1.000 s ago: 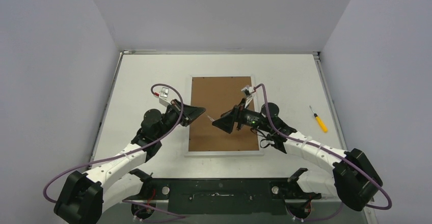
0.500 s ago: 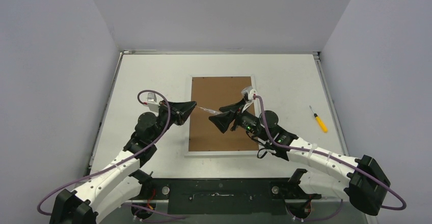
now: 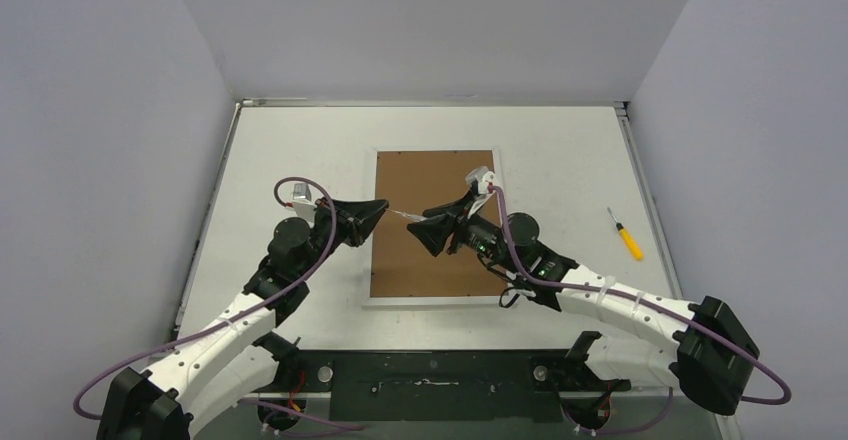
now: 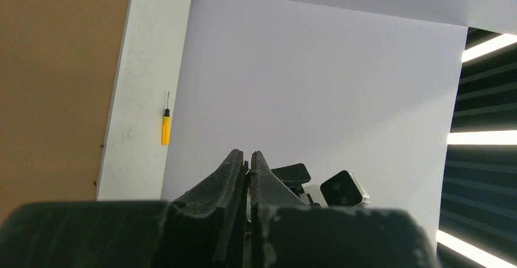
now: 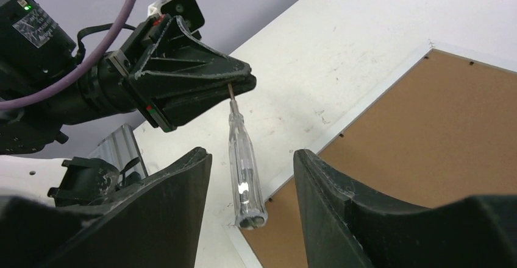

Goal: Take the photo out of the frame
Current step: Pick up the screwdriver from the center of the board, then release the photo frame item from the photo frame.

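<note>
The frame [image 3: 432, 175] lies face down on the table, its brown back up inside a narrow white border, also seen in the right wrist view [image 5: 439, 128]. The photo is hidden. Above the frame's left part, my left gripper [image 3: 383, 206] is shut on the metal shaft of a clear-handled screwdriver [image 5: 244, 170], which points toward my right gripper. The right gripper [image 5: 250, 155] is open, its fingers on either side of the clear handle with a gap on both sides. In the left wrist view the left gripper's [image 4: 247, 155] fingers are pressed together.
A yellow-handled screwdriver [image 3: 628, 234] lies on the table to the right of the frame, also visible in the left wrist view [image 4: 165, 128]. Grey walls enclose the table on three sides.
My right gripper has moved left to straddle the clear handle and its jaws have narrowed. The left gripper has shifted slightly left and back with the screwdriver, staying shut.
</note>
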Action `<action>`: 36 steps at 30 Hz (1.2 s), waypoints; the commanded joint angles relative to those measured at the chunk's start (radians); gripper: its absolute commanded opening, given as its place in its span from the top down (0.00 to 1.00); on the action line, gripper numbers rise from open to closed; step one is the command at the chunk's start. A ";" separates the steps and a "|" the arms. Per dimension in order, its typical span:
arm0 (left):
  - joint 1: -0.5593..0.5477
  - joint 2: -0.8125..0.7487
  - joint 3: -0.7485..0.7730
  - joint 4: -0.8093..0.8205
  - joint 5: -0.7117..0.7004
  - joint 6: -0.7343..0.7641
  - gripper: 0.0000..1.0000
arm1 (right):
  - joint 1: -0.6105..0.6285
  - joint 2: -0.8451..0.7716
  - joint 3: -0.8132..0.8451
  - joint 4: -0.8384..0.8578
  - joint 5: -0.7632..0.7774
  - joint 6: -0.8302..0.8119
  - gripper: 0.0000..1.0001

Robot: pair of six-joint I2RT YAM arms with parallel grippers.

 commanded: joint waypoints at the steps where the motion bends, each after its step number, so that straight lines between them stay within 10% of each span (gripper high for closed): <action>1: -0.007 0.016 0.024 0.080 0.022 -0.022 1.00 | 0.008 0.024 0.061 0.077 -0.024 -0.014 0.49; 11: -0.008 0.017 0.009 0.098 0.018 -0.026 1.00 | 0.011 0.045 0.080 0.058 -0.005 -0.009 0.94; 15: 0.010 -0.003 0.017 0.064 0.025 0.028 0.19 | 0.008 0.022 0.071 0.031 0.033 0.007 0.95; 17: 0.035 -0.034 0.063 -0.083 0.010 0.139 0.05 | 0.005 0.009 0.076 -0.018 0.048 0.009 0.95; 27: 0.093 -0.134 0.121 -0.427 -0.077 0.615 0.04 | -0.029 -0.014 0.132 -0.323 0.008 0.038 0.95; 36: 0.093 -0.079 0.098 -0.504 -0.065 0.732 0.07 | -0.083 0.052 0.200 -0.561 -0.059 -0.119 0.95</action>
